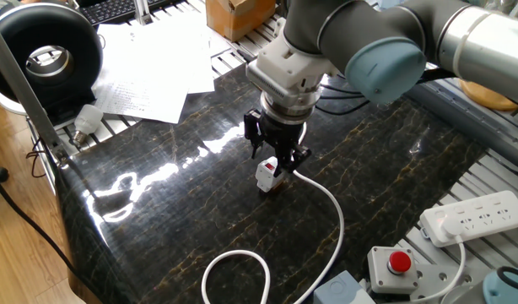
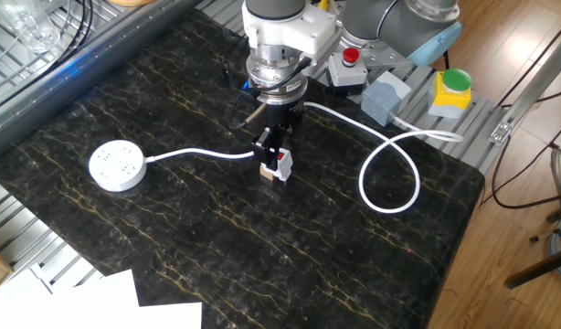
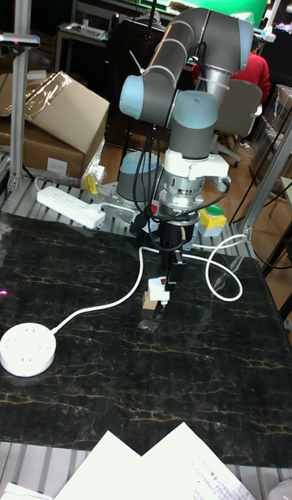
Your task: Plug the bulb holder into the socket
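Directly below the fingers (image 1: 276,163) sits the bulb holder (image 1: 268,173), propped on a small wooden cube (image 3: 148,303), probably so it stands high enough to grip. They straddle its top, spread slightly wider than it; I cannot tell whether they touch it yet. Well off to one side lies the socket (image 2: 116,165) on the table (image 2: 189,247).

Glossy dark marble-look tabletop (image 1: 394,160) with gold veins — smooth white plastic socket (image 2: 116,166) and matt paper sheets (image 1: 153,63).
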Available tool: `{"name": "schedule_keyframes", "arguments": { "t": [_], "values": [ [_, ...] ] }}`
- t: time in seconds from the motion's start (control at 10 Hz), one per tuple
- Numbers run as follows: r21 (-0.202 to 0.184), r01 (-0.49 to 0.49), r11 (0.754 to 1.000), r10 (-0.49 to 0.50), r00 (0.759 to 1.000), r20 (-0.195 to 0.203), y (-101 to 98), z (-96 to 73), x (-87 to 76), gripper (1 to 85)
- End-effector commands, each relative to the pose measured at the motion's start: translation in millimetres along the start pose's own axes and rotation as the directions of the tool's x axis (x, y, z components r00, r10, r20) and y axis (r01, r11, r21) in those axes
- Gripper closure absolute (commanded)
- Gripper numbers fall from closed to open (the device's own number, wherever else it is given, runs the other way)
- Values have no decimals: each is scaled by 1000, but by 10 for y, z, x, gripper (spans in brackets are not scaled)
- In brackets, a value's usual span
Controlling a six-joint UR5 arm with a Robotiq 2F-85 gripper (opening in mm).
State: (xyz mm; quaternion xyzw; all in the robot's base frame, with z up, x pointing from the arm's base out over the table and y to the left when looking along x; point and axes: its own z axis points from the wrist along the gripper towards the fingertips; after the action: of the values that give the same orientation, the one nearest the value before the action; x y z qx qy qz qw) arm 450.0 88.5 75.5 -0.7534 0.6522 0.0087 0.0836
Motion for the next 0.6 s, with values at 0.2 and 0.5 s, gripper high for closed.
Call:
{"name": "schedule_keyframes", "arguments": {
  "t": [0.2, 0.5],
  "values": [
    [5, 3, 1000, -3, 1000, 17, 28, 0, -5, 327],
    [8, -22, 1000, 22, 999, 25, 24, 32, -13, 360]
  ]
}}
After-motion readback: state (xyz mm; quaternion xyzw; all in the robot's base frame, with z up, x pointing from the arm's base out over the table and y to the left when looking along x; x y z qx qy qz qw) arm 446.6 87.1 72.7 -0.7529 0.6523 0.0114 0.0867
